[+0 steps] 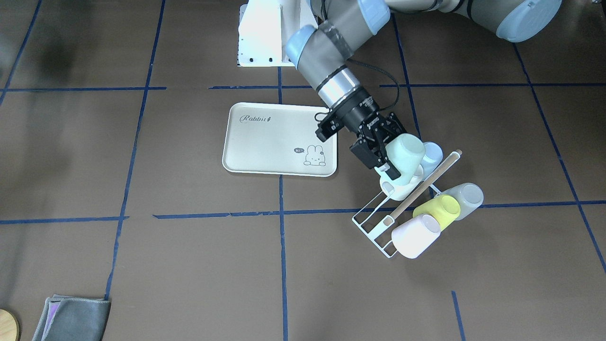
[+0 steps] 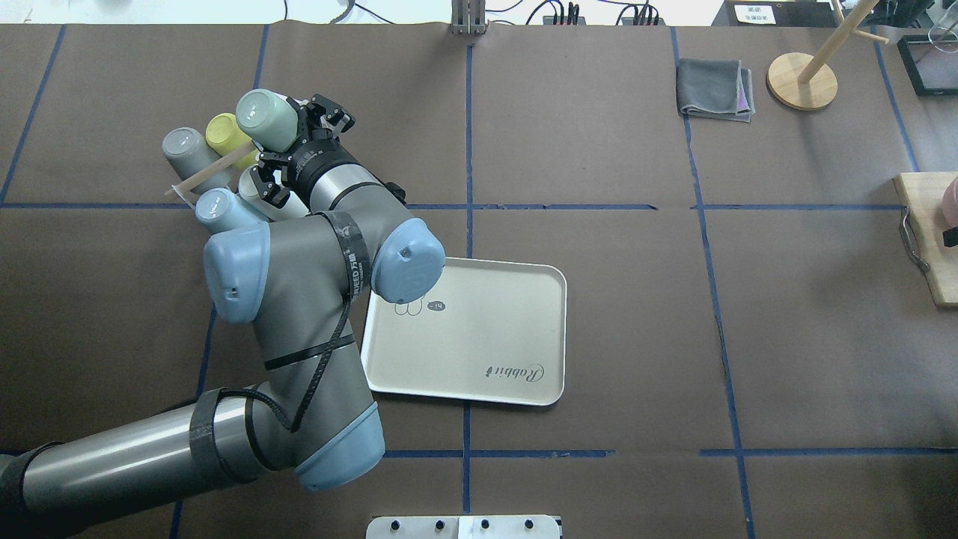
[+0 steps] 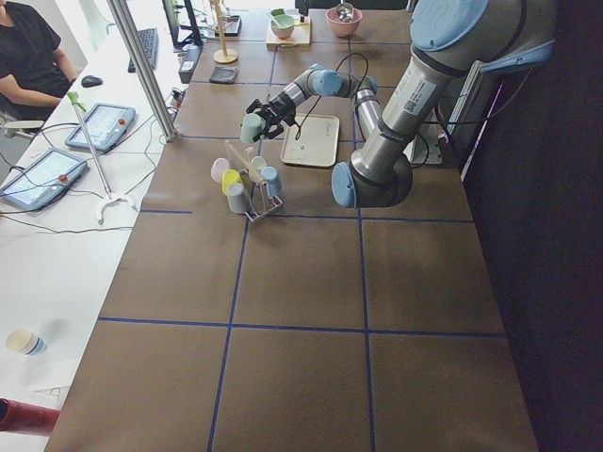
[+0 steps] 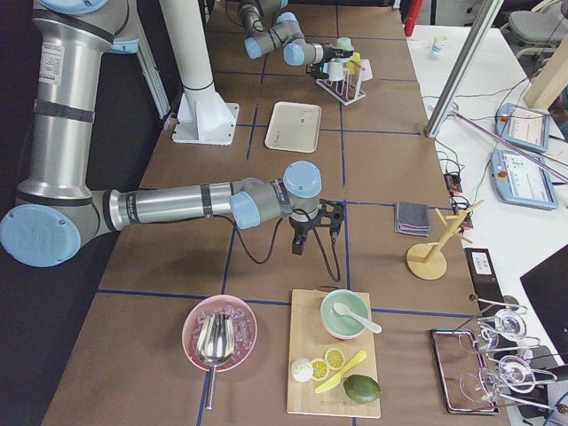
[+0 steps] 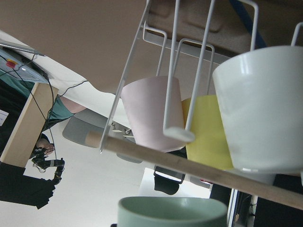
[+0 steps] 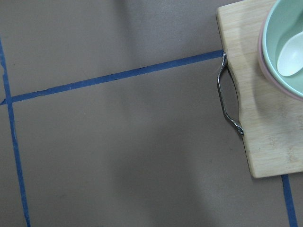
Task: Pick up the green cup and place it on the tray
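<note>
Black and compact, the left gripper is clamped on the green cup near its mouth. It holds the cup upside down in the air just above the wire rack, base pointing up. That hold on smooth plastic looks shallow, so the cup may pivot or slide out if the arm swings fast. Directly beneath it on the rack sits a white cup, with the rack's wooden bar and a pale blue cup just beside. A low or sideways exit could clip these and drag the light rack along the counter. The tray lies near the rack, toward the robot's right, and a cup released while tilted could roll against its raised rim or over it. The right gripper hangs far from the rack, and it is wide open.
</note>
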Tool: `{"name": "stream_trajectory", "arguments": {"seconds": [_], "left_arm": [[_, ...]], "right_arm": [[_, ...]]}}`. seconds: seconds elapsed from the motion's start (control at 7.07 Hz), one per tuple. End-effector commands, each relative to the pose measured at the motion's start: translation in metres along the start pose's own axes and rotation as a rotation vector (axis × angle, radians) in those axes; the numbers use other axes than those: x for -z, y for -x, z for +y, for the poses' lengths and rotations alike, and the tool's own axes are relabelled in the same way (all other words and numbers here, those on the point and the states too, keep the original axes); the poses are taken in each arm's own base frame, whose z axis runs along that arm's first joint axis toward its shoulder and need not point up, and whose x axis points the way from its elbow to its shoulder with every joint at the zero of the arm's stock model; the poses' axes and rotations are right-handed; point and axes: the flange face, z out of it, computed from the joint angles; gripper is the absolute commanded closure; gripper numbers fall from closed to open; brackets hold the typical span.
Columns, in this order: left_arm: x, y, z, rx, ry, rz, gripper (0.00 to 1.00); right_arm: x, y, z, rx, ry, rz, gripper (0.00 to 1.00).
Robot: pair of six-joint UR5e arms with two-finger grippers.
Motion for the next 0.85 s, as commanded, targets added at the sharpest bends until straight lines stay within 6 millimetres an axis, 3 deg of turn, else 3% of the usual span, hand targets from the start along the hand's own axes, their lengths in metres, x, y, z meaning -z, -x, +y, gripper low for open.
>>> {"name": "stream_trajectory", "arguments": {"seconds": [0.0,0.42,0.71], "left_arm": [[0.056,0.009,0.055,0.359,-0.3,0.006,0.71],[0.055,-0.021,0.041,0.991,-0.754,0.097,0.67],[0.066,-0.025,0.039,1.259,-1.021,0.16,0.6]], "right_arm": [[0.001,0.001,-0.001,0.003,-0.003,-0.002,0.0],[0.005,-0.004,-0.001,-0.004,-0.015,-0.002,0.0],[0.014,-0.003,0.001,-0.004,-0.029,-0.009,0.0]]}}
